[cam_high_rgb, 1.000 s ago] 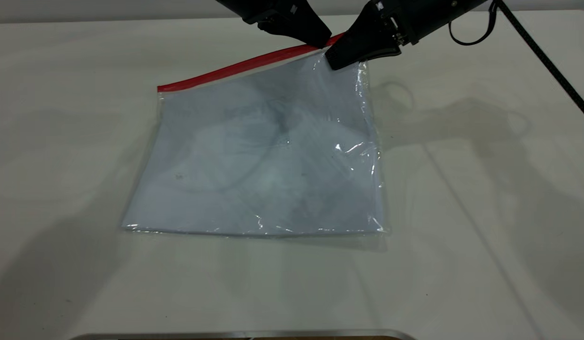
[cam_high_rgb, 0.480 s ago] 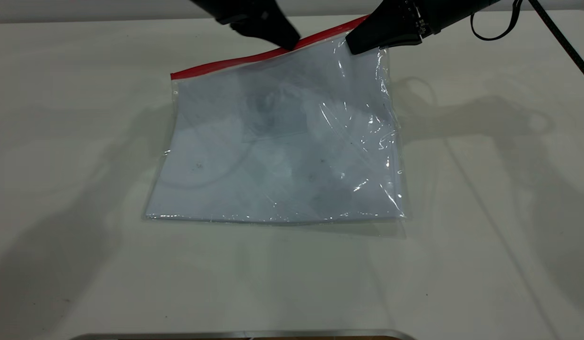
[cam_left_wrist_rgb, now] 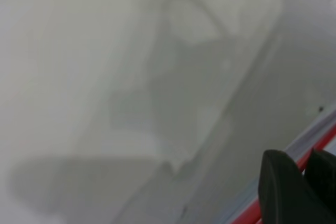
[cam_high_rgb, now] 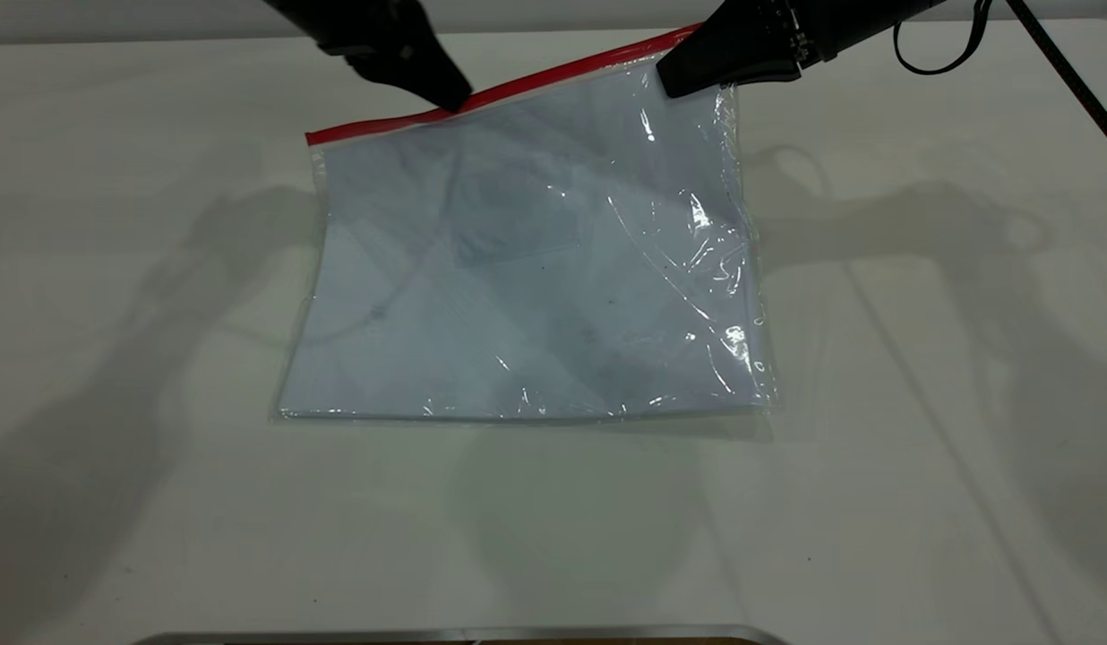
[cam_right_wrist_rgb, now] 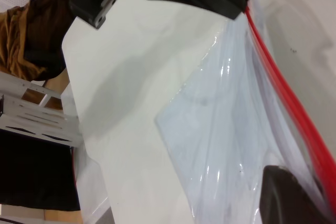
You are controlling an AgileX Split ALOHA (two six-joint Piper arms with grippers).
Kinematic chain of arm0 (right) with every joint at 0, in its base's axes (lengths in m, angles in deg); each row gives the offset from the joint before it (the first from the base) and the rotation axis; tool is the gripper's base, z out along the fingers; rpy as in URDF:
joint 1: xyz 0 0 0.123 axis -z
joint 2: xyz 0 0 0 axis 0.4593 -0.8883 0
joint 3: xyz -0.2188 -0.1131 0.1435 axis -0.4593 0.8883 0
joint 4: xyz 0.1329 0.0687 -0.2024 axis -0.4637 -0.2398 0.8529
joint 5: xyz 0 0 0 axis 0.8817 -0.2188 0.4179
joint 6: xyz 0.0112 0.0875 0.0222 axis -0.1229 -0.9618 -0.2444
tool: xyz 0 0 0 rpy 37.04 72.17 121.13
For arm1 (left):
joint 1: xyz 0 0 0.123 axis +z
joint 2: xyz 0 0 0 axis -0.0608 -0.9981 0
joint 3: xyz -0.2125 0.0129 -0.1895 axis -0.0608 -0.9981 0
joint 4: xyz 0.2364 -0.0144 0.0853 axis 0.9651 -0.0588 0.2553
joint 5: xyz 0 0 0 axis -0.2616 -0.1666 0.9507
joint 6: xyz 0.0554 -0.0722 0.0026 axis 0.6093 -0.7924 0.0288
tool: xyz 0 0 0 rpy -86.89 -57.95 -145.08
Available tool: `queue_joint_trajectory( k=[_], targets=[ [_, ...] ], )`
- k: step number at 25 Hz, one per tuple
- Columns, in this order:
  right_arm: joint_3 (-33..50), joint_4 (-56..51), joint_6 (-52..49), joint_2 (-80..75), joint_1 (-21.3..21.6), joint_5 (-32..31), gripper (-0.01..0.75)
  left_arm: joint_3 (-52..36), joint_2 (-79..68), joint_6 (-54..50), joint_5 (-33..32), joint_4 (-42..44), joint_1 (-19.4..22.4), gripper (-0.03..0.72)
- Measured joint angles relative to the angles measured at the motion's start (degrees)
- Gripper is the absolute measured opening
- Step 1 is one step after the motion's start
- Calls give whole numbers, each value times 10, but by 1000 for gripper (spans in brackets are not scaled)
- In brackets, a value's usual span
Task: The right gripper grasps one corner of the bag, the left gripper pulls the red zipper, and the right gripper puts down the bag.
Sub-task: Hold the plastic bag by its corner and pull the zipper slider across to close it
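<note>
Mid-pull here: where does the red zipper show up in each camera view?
Exterior view: the red zipper spans the bag's far edge, between both grippers.
Left wrist view: a short stretch by the left gripper's fingers.
Right wrist view: it runs from the clamped corner.
Shared landmark: the bag.

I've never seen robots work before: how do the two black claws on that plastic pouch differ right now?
The right gripper pinches the bag at its red-tipped corner; the left gripper sits partway along the red zipper. The right gripper has a looped cable behind it; the left gripper has none. Both are black, tapered and shut on the raised red edge.
</note>
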Motion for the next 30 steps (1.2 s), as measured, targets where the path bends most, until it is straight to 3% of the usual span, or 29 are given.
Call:
queue_joint_trajectory(
  k=[13,21,23,30],
  targets=[
    [0,1,1,0,3,1,33,0,0,-34,5,66,58,123],
    [0,1,1,0,3,1,33,0,-1,-8,-30,-29,41,140],
    [0,1,1,0,3,1,33,0,-1,-6,-38,-37,30,180],
    [0,1,1,0,3,-1,33,13,-22,6,-6,-46,6,438]
  ],
)
